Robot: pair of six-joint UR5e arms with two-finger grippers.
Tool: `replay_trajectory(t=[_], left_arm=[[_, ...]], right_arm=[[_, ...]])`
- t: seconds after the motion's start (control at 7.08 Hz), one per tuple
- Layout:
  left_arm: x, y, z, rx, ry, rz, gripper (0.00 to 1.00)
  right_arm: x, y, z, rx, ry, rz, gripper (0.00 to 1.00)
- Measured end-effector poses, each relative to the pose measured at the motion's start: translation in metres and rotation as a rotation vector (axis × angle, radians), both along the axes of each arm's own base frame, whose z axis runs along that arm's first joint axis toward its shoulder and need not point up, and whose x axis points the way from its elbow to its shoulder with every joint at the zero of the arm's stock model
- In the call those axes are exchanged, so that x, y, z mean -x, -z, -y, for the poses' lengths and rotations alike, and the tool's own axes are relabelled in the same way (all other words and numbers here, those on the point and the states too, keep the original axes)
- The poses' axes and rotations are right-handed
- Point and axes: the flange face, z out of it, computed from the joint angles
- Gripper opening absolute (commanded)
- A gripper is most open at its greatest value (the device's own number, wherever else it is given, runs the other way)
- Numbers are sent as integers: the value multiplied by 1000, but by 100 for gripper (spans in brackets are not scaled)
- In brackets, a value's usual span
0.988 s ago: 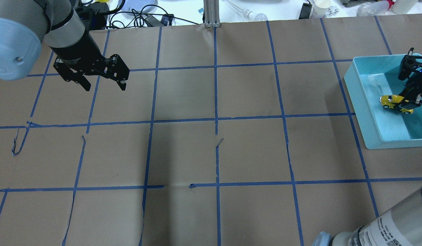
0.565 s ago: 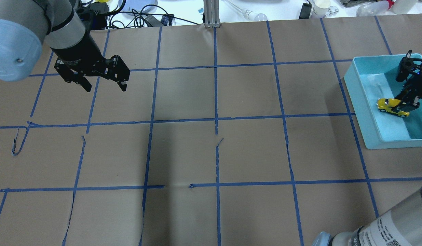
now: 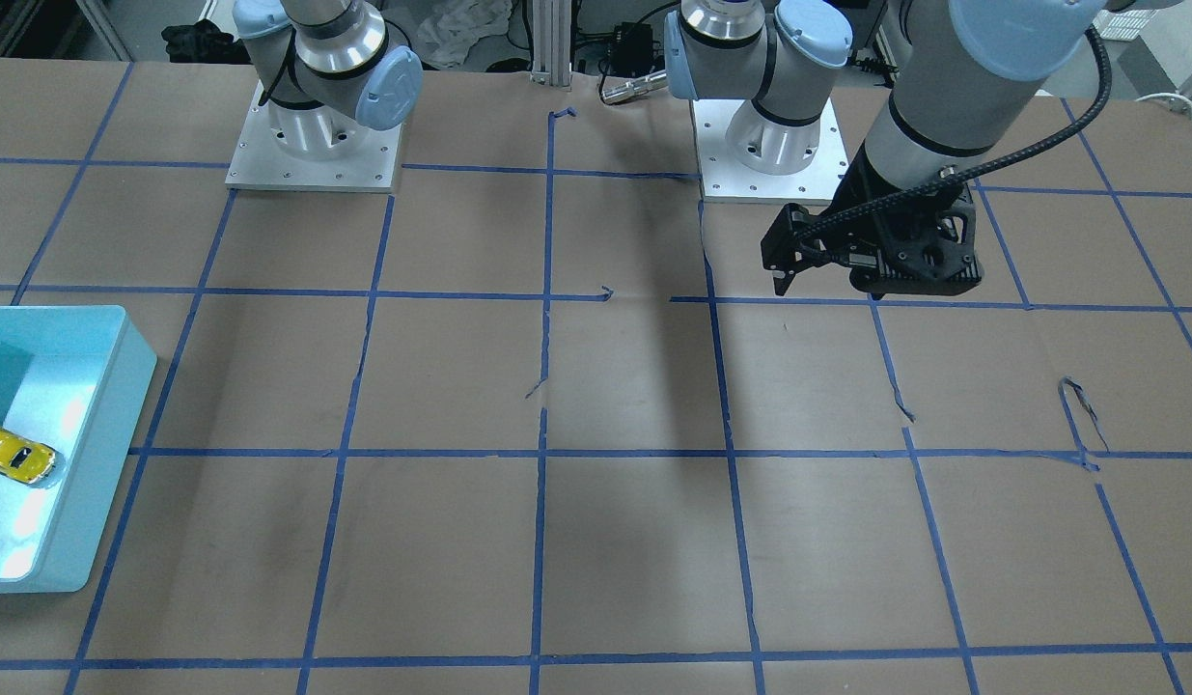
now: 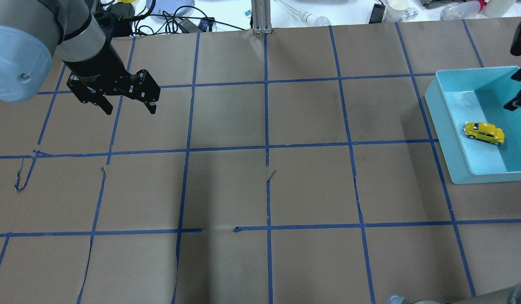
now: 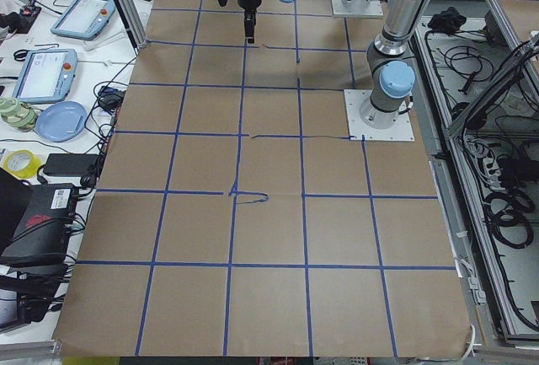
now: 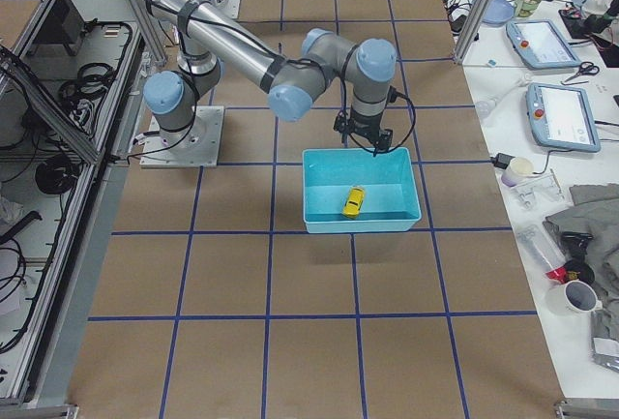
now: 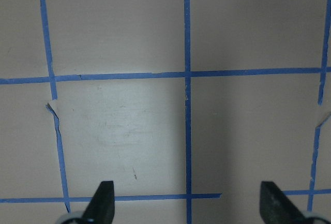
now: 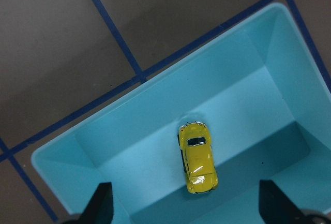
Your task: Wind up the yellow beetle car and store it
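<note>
The yellow beetle car stands on its wheels on the floor of a teal bin, free of any gripper. It also shows in the front view, the right side view and the right wrist view. My right gripper is open and empty, raised above the bin's far part, well above the car; its fingertips frame the wrist view. My left gripper is open and empty, hovering over the paper at the far left, far from the car.
The table is covered in brown paper with a blue tape grid, torn in places. The bin sits at the table's right edge. Cables, a bulb and bottles lie beyond the far edge. The arm bases stand at the robot's side.
My right gripper has let go of the car, opened and risen up and away from it. The car now rests on the bin floor. The left arm has not moved.
</note>
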Motion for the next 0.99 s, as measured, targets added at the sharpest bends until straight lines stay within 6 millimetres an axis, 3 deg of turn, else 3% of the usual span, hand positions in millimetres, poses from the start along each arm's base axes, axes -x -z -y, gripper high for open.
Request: replay_trajectory(t=[0.28,0.42,0.99], left_arm=[[0,-2,0,5,-1,0,100],[0,-3,0,7,-1,0,100],[1,-11,-8,23,-1,-6,100]], right_arm=[[-50,-63,-22,2,91,-2,100],[-80,-81,-30,-3,136,3,100],[-210,-97,-34,-5,467,26,100]])
